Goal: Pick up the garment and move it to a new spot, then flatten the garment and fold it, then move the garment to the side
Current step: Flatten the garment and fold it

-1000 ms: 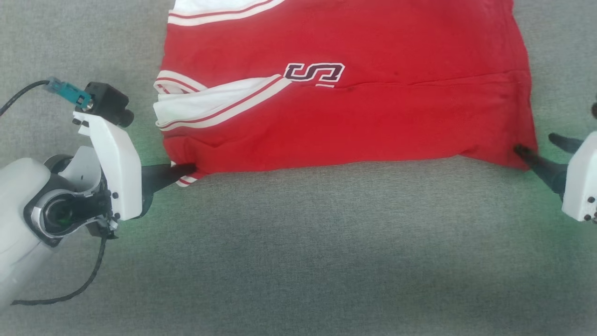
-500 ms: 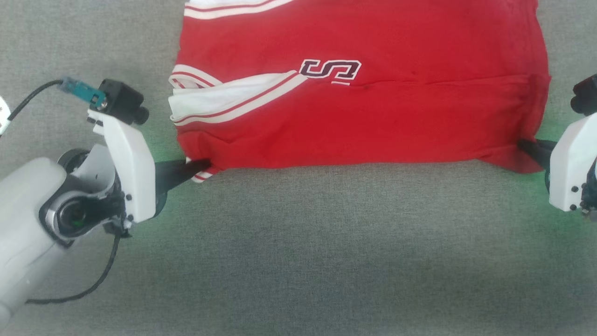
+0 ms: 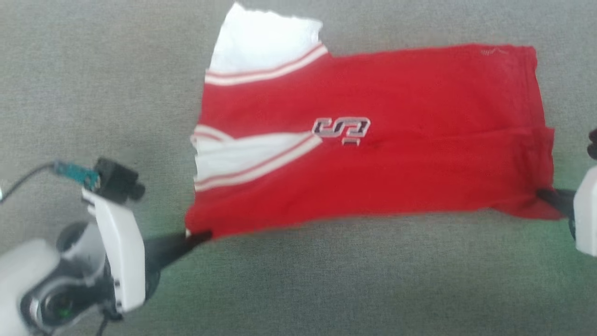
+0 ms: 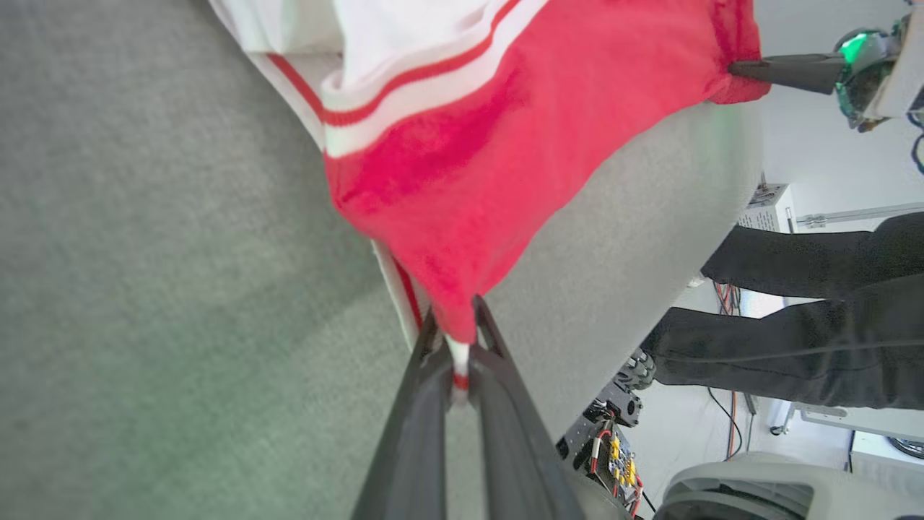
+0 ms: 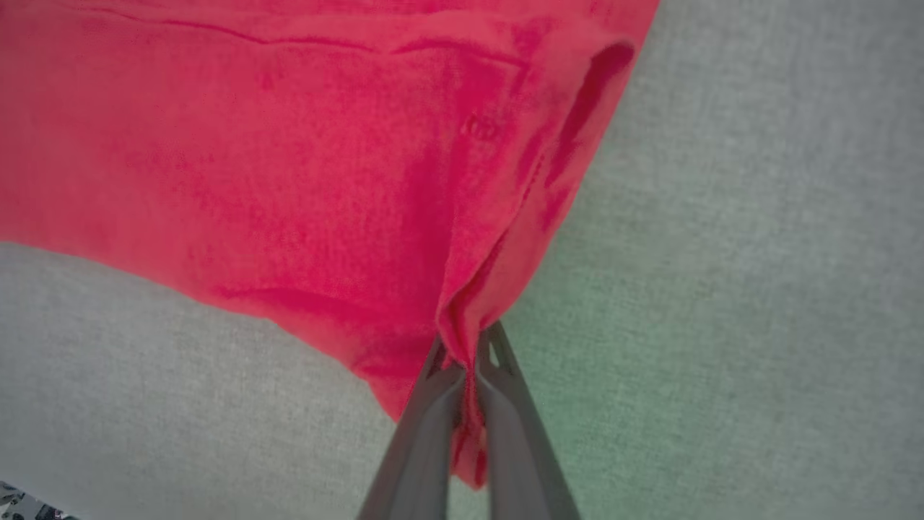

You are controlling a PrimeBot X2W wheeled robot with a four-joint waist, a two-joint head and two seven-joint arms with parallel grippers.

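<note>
Red white-trimmed thin garment (image 3: 373,177) lies flat; left gripper (image 3: 200,236), right gripper (image 3: 542,194) pinch near corners. Fold, side-move likely pending.

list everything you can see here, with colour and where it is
garment: one, red with white panel and stripes, spread on the surface
emblem: one, dark, white-edged, mid garment
surface: one, grey fabric, under the garment
wiring: one bundle, red and yellow, beside the surface edge, left wrist view
person's legs: two, dark-clad, beyond the surface edge
left gripper: one, dark, shut on garment's near left corner
right gripper: one, dark, shut on near right corner
</note>
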